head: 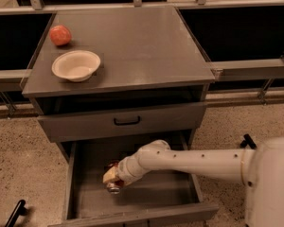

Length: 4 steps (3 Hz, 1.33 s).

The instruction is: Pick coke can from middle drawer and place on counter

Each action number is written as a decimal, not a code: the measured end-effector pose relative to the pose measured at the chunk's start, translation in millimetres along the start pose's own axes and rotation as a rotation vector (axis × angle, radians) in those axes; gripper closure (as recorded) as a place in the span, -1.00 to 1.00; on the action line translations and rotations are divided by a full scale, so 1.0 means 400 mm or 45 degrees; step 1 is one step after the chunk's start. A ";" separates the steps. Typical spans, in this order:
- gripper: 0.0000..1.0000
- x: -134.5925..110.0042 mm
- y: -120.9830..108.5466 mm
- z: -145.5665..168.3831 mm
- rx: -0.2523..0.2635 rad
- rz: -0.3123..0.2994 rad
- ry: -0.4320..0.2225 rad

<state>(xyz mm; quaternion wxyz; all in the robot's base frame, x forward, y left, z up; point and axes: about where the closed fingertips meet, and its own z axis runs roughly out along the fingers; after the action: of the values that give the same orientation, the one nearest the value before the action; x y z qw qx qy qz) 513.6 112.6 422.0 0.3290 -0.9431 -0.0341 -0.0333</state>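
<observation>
Item 1: middle drawer [85, 193], standing pulled open at the cabinet's foot.
Item 2: white arm [189, 160], reaching in from the right, with the gripper [112, 176] sitting over the coke can [114, 188] on the drawer floor, left of centre. Whether it is clamping the can cannot be told.
Item 3: closed drawer front [85, 124] showing a black loop handle [127, 121].
Item 4: counter [142, 46], carrying a white bowl [76, 65] and, just behind it, a red-orange fruit [60, 35].
</observation>
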 end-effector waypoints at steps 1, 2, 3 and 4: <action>1.00 0.007 -0.015 -0.160 0.085 -0.090 0.072; 1.00 0.029 0.027 -0.312 0.103 -0.172 0.102; 1.00 0.001 0.050 -0.316 0.078 -0.271 0.049; 1.00 0.002 0.036 -0.336 0.155 -0.262 0.082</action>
<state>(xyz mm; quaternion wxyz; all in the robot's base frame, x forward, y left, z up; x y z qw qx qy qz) 510.3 17.8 518.3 0.3815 -0.9113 -0.1223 -0.0951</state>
